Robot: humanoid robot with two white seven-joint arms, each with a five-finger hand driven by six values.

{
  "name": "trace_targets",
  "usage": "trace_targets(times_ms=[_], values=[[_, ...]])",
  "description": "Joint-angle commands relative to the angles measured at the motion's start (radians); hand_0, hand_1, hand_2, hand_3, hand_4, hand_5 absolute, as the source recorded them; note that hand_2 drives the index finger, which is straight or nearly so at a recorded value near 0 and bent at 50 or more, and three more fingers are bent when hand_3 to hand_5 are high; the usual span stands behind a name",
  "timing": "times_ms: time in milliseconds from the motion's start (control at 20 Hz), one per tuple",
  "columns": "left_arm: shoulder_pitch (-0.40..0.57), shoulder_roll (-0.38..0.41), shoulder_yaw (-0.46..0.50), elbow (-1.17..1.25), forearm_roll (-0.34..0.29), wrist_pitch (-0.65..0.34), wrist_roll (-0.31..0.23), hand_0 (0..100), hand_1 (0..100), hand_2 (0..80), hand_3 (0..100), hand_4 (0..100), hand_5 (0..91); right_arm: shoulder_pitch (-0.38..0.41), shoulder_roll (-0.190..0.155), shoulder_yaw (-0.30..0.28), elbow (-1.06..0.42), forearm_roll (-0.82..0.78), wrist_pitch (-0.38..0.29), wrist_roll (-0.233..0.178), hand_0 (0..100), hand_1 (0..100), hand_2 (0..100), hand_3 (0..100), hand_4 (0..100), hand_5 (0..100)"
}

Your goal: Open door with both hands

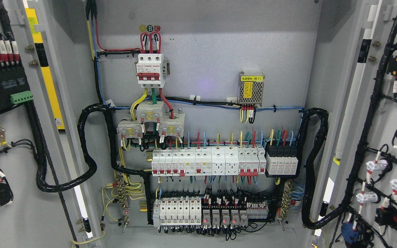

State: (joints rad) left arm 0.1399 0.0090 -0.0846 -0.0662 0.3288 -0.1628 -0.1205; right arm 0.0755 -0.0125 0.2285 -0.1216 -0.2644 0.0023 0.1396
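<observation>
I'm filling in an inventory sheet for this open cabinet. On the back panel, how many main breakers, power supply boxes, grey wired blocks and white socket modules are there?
Red-and-white three-pole main breaker: 1
Perforated metal power supply box with yellow label: 1
Grey wired blocks with yellow tags: 3
White socket modules: 2
Total: 7

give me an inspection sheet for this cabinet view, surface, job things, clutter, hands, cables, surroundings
surface: grey back panel of the cabinet, bare in its upper part.
job's things: left door and right door both swung wide open, inner faces showing.
clutter: nothing seen loose; mounted parts only, a red and white main breaker, a meshed power supply, a row of breakers.
hands: nothing seen, neither hand in view.
cables: black conduit loops run from the panel to each door; blue wires cross the panel.
surroundings: nothing seen beyond the cabinet.
</observation>
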Motion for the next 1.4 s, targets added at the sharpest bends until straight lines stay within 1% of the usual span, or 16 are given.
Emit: trace_targets(times_ms=[0, 200, 401, 551, 651, 1352], values=[[-0.014, 0.009, -0.004, 0.046, -0.020, -0.006, -0.001, 12, 56, 0.0, 0, 0, 0.0, -0.011, 0.031, 0.006, 0.040, 0.010, -0.001, -0.025, 0, 50, 4, 0, 0, 0], [-0.029, 0.040, -0.004, 0.045, -0.019, -0.003, -0.022, 12, 56, 0.0, 0, 0, 0.0, -0.017, 0.031, 0.005, 0.039, 0.010, -0.002, -0.025, 0, 50, 4, 0, 0, 0], [-0.055, 0.052, -0.001, 0.046, -0.011, -0.003, -0.024, 12, 56, 0.0, 0, 0, 0.0, -0.017, 0.032, 0.002, 0.039, 0.008, -0.007, -0.025, 0, 50, 4, 0, 0, 0], [-0.057, 0.049, 0.000, 0.046, -0.011, 0.011, -0.024, 12, 56, 0.0, 0, 0, 0.0, -0.019, 0.032, 0.002, 0.040, 0.008, -0.005, -0.025, 0, 50, 4, 0, 0, 0], [-0.057, 0.046, 0.000, 0.043, -0.011, 0.038, -0.024, 12, 56, 0.0, 0, 0, 0.0, -0.019, 0.040, 0.003, 0.040, 0.008, -0.005, -0.025, 0, 50, 4, 0, 0, 0], [-0.057, 0.039, -0.003, 0.042, -0.019, 0.039, -0.024, 12, 56, 0.0, 0, 0, 0.0, -0.026, 0.043, 0.003, 0.040, 0.001, -0.005, -0.025, 0, 50, 4, 0, 0, 0]])
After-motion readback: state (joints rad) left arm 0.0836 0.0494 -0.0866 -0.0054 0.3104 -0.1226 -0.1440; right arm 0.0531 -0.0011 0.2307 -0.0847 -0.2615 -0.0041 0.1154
